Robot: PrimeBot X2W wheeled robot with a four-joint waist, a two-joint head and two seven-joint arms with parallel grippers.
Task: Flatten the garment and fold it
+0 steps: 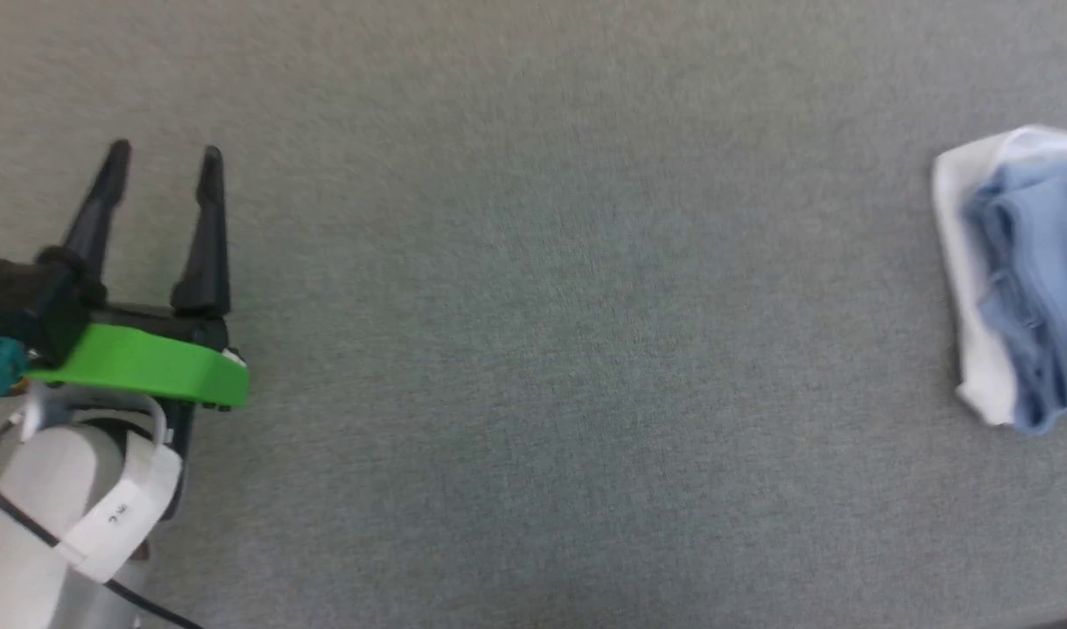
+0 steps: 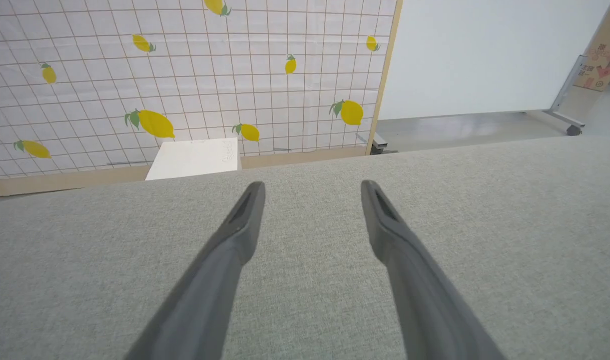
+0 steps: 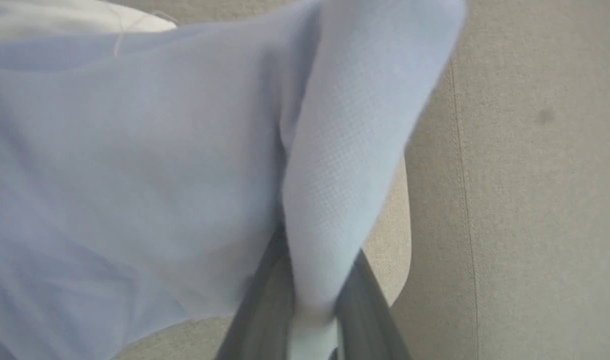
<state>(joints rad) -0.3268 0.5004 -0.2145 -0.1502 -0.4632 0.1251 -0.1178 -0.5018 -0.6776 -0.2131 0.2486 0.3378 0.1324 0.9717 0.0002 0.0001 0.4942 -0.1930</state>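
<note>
Evidently limp and light, the shirt [image 3: 135,150] is pinched in your right claw [image 3: 312,320]; take a hem with the spread left claw [image 1: 164,153].

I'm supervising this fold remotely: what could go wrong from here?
The jaws of the right gripper pinch just a narrow fold of the light blue polo shirt; a pull may slip it free. The shirt sits bunched, far from the open left gripper, so spreading it one-handed across the grey fabric surface may only drag it crumpled.
</note>
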